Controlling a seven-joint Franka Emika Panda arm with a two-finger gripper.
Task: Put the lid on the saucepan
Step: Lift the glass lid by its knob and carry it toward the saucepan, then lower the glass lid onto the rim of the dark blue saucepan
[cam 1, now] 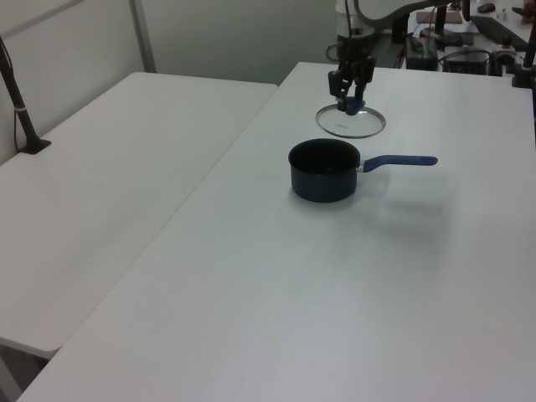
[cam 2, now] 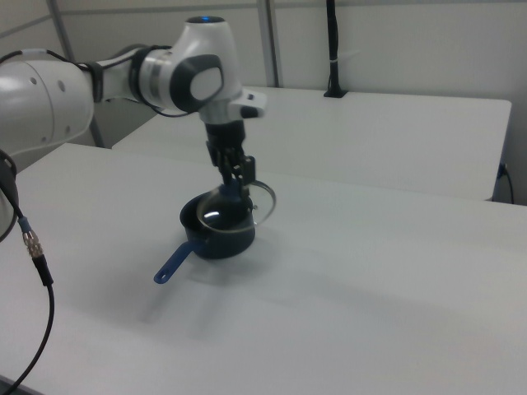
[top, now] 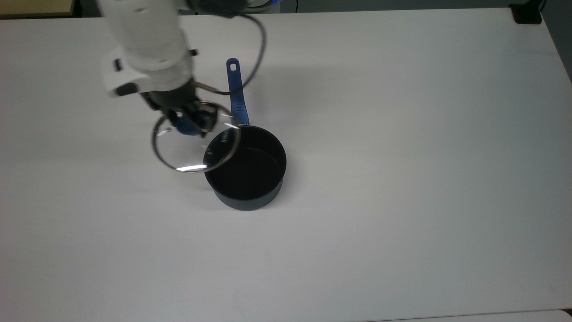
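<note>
The clear glass lid [top: 187,147] [cam 1: 352,124] [cam 2: 239,210] with its steel rim hangs in the air, tilted, above the table. My gripper [top: 190,123] [cam 1: 349,94] [cam 2: 234,177] is shut on the lid's blue knob. In the top view the lid's right edge overlaps the left rim of the saucepan [top: 245,167]. The dark saucepan [cam 1: 323,169] [cam 2: 216,233] stands upright on the white table with nothing inside. Its blue handle [top: 236,94] points toward the top view's upper edge.
The white table [top: 402,179] spreads wide around the pan. A black cable [top: 254,58] loops from the arm over the handle's end. A second white table [cam 1: 109,167] adjoins on the left view's left. A black block [top: 527,13] sits at the top view's upper right corner.
</note>
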